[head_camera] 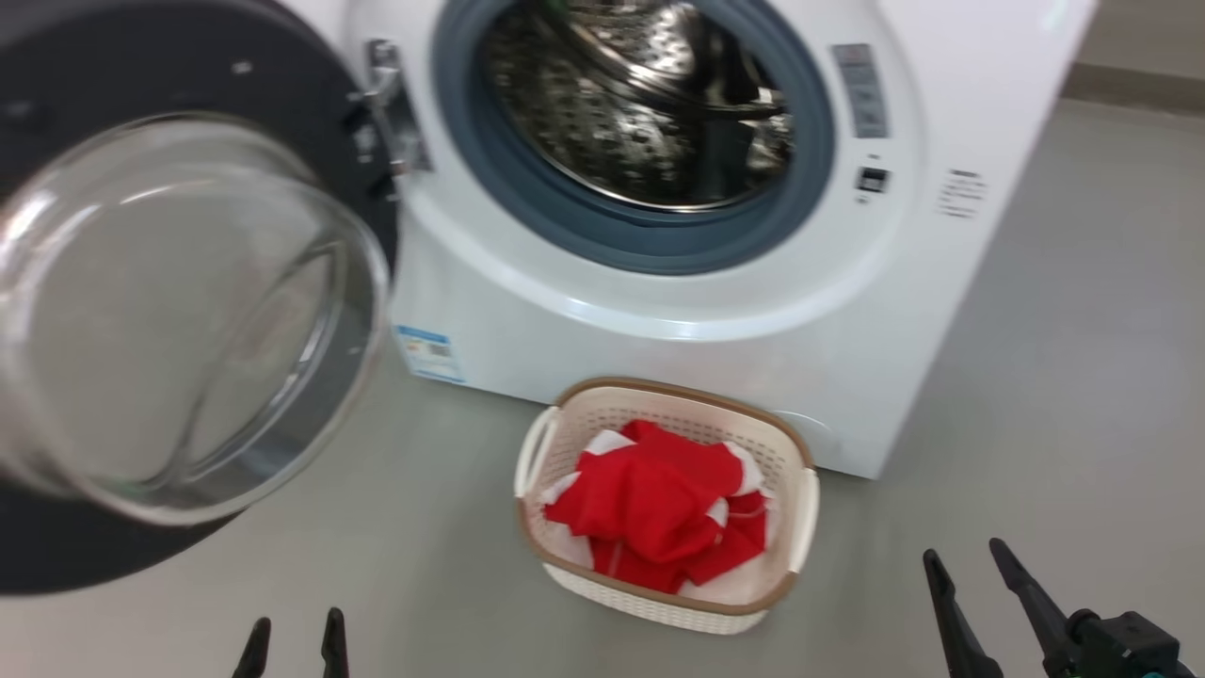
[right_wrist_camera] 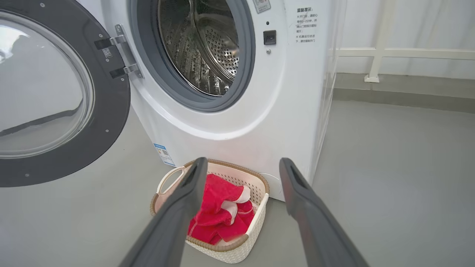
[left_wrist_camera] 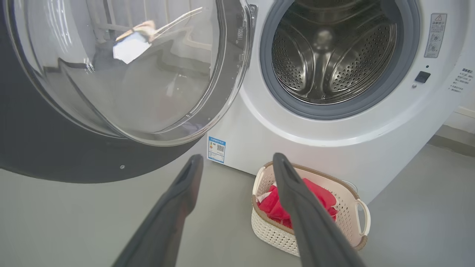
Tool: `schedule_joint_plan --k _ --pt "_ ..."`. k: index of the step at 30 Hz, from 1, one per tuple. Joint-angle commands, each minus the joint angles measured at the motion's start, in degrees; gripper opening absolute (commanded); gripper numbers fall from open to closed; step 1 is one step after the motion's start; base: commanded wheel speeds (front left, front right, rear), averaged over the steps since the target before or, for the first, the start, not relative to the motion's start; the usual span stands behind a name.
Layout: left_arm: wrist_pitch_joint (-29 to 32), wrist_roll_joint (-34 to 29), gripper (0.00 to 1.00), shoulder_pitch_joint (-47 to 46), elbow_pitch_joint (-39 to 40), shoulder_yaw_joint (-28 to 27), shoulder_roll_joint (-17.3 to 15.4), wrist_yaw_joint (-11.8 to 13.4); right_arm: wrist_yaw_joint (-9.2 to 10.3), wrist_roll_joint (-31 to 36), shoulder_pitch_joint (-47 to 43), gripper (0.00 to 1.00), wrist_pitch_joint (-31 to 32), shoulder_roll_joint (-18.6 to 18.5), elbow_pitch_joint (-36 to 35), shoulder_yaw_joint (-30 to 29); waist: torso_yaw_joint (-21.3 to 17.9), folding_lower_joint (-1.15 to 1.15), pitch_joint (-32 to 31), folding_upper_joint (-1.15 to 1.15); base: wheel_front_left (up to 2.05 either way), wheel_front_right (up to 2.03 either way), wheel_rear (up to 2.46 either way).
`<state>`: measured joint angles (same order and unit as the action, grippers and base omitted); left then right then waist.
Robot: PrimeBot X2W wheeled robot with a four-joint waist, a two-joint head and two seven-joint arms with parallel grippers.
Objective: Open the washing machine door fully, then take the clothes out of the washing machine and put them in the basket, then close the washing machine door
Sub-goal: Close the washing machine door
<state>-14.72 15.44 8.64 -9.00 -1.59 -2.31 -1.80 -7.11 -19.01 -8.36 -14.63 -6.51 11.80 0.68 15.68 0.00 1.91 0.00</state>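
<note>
Grey floor (head_camera: 1083,377) holds the basket (head_camera: 678,388) of clothes (head_camera: 650,508); left hand (head_camera: 296,623) and right hand (head_camera: 963,551) both gape empty.

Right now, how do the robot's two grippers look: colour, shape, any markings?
The left gripper and right gripper look alike: each has two long, slim fingers, matt dark grey to black, tapering to rounded tips with a shallow recess near each tip. The right gripper's base is a black, knobby joint.
</note>
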Motion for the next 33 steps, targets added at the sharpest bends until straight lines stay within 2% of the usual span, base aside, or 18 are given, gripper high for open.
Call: schedule_joint_plan --k 1,8,18,27,28,29,30,33 --pt "-0.28 0.62 1.0 -0.05 1.34 -1.19 -0.56 0.7 -0.37 0.22 0.86 1.0 -0.37 -1.23 -1.07 1.84 6.76 0.0 -1.14 0.0 0.0 0.0 0.0" --pt "-0.28 3.52 1.0 0.14 1.6 -0.03 -0.56 2.05 -0.37 0.13 2.45 1.0 -0.37 -2.42 -0.82 5.09 12.45 0.0 -0.62 0.0 0.0 0.0 0.0" --pt "-0.28 6.46 1.0 1.43 4.63 -0.74 -0.56 5.44 -0.37 -1.17 8.03 1.0 -0.37 -4.79 1.33 11.49 13.87 0.0 1.35 0.0 0.0 0.0 0.0" --pt "-0.28 7.79 1.0 1.3 5.87 -0.81 -0.56 6.23 -0.37 -2.01 9.23 1.0 -0.37 -5.28 2.19 12.57 14.03 0.0 1.76 0.0 0.0 0.0 0.0" --pt "-0.28 8.37 0.66 1.09 6.03 -0.93 -0.56 6.24 -0.37 -2.04 9.13 1.0 -0.37 -5.21 2.23 12.5 13.99 0.0 1.84 0.0 0.0 0.0 0.0" --pt "-0.28 8.37 0.39 0.71 6.3 -0.97 -0.56 6.01 -0.37 -2.02 9.04 1.0 -0.37 -5.16 2.22 12.43 13.95 0.0 1.91 0.0 0.0 0.0 0.0" --pt "-0.28 8.05 0.0 0.17 6.85 -0.99 -0.56 5.6 -0.37 -1.97 8.89 1.0 -0.37 -5.08 2.16 12.37 13.91 0.0 1.94 0.0 0.0 0.0 0.0" --pt "-0.28 7.62 0.0 -1.26 8.6 -1.84 -0.56 4.8 -0.37 -1.94 8.49 1.0 -0.37 -4.82 2.1 12.03 13.81 0.0 1.91 0.0 0.0 0.0 0.0"
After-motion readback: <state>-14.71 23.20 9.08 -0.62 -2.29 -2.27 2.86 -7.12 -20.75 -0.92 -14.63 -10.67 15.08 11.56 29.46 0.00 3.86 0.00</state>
